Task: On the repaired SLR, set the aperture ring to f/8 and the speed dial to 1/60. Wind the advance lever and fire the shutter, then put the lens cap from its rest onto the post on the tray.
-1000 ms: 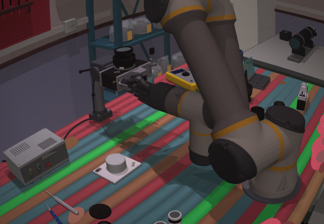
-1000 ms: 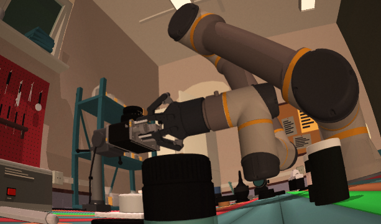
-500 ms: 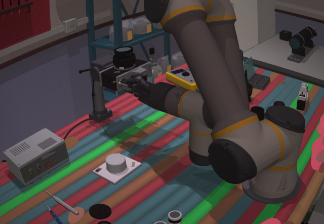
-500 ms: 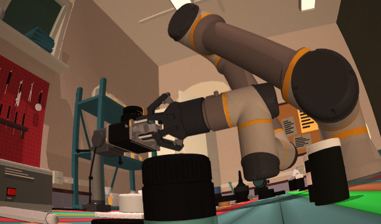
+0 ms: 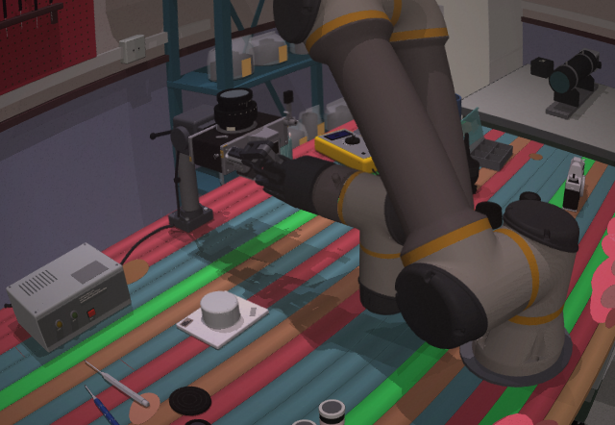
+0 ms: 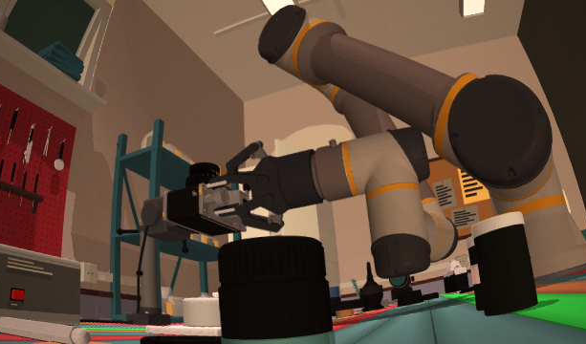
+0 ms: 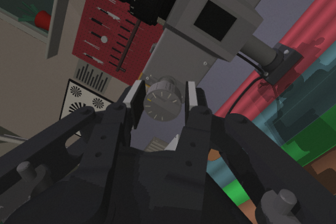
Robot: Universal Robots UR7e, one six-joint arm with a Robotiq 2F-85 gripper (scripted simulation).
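The SLR camera [image 5: 233,135] is clamped on a grey stand at the far left of the bench, its black lens [image 5: 235,107] pointing up. Its round grey speed dial [image 7: 162,104], with white tick marks and one yellow mark, sits on the end plate facing my gripper [image 7: 163,98]. The gripper is open and holds nothing, with a finger on either side of the dial and daylight showing between each finger and the dial in the wrist camera. The white tray with its grey post [image 5: 220,309] lies nearer on the bench. The black lens cap [image 5: 190,400] lies flat near the front edge.
A grey power box [image 5: 67,294] sits at the bench's left edge, cabled to the stand. Two screwdrivers [image 5: 116,386] lie near the cap. A yellow meter [image 5: 347,150] sits behind my forearm and a blue shelf unit [image 5: 233,38] stands behind the camera.
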